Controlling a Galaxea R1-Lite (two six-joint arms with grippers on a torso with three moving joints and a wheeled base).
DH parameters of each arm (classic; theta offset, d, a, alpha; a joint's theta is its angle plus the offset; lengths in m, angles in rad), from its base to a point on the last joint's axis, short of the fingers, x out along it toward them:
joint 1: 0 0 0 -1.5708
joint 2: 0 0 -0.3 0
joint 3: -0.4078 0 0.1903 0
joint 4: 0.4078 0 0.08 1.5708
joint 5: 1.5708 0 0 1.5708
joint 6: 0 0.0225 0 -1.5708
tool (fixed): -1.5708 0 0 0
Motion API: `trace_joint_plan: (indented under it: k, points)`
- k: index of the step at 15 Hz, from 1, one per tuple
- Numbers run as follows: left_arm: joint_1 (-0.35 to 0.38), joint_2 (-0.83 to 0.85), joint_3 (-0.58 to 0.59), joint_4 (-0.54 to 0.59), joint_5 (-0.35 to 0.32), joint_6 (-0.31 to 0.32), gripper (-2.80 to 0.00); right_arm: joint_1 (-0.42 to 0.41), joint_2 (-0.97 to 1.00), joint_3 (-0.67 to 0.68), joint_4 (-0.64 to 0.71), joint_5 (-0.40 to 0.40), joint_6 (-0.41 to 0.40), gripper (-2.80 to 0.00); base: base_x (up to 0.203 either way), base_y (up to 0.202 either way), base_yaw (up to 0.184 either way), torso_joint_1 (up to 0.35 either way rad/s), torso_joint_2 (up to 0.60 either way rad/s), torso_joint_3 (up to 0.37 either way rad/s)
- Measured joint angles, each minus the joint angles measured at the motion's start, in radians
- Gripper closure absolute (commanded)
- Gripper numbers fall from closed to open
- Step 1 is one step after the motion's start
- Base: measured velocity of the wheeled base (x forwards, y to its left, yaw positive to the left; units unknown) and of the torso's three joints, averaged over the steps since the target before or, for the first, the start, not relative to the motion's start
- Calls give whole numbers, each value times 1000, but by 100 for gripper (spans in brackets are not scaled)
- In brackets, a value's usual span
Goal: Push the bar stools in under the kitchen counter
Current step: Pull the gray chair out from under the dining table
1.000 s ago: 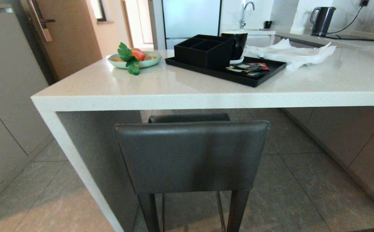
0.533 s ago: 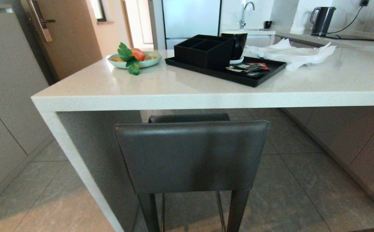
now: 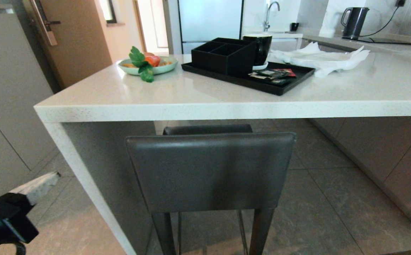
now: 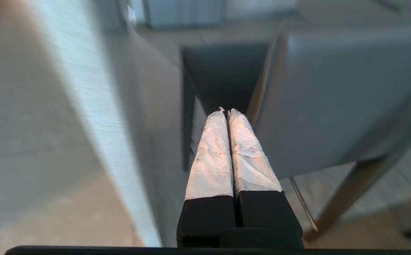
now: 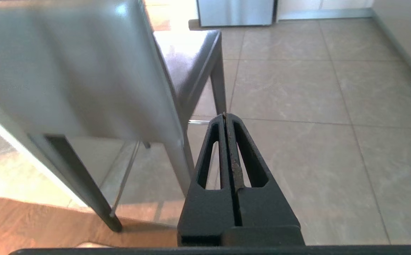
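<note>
— Where is the stool?

— The grey leather bar stool (image 3: 210,170) stands straight in front of me, its low rectangular back toward me. Its seat reaches partly in under the edge of the white kitchen counter (image 3: 226,110), while the backrest and the dark rear legs are on my side of the slab. It sits just beside the counter's white panel leg (image 3: 85,184).

— And your grippers?

— My left gripper (image 4: 226,112) is low on my left, near that panel leg, apart from the stool. Its tape-wrapped fingers (image 4: 210,156) are pressed together with nothing between them. My right gripper (image 5: 225,116) hangs beside the stool's right side, above the tiled floor (image 5: 297,92), its black fingers also closed flat against each other, empty. Neither touches the stool.

— What is on the counter?

— A black tray (image 3: 226,78) with a compartment organiser (image 3: 223,56), a plate of vegetables (image 3: 147,65) and a crumpled white cloth (image 3: 318,58).
</note>
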Motion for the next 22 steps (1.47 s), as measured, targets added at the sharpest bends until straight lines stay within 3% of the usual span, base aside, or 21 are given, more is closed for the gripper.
trace_joint_plan:
  k: [3, 7, 13, 18, 22]
  points:
    - [-45, 211, 110, -245, 1, -14, 0, 9, 231, 27, -252, 23, 3, 0, 0, 0, 0, 0, 0, 0]
    - [-74, 423, 187, -518, 6, -67, 0, 76, 383, 76, -356, 30, 5, 0, 0, 0, 0, 0, 0, 0]
    - [-95, 584, 131, -547, 9, -71, 0, 84, 485, 73, -411, 34, 8, 0, 0, 0, 0, 0, 0, 0]
    - [-96, 716, -3, -568, 10, -69, 0, 85, 720, 83, -709, 33, 2, 0, 0, 0, 0, 0, 0, 0]
    - [-90, 826, 24, -743, 1, -70, 0, 82, 865, 99, -925, 84, 9, 0, 0, 0, 0, 0, 0, 0]
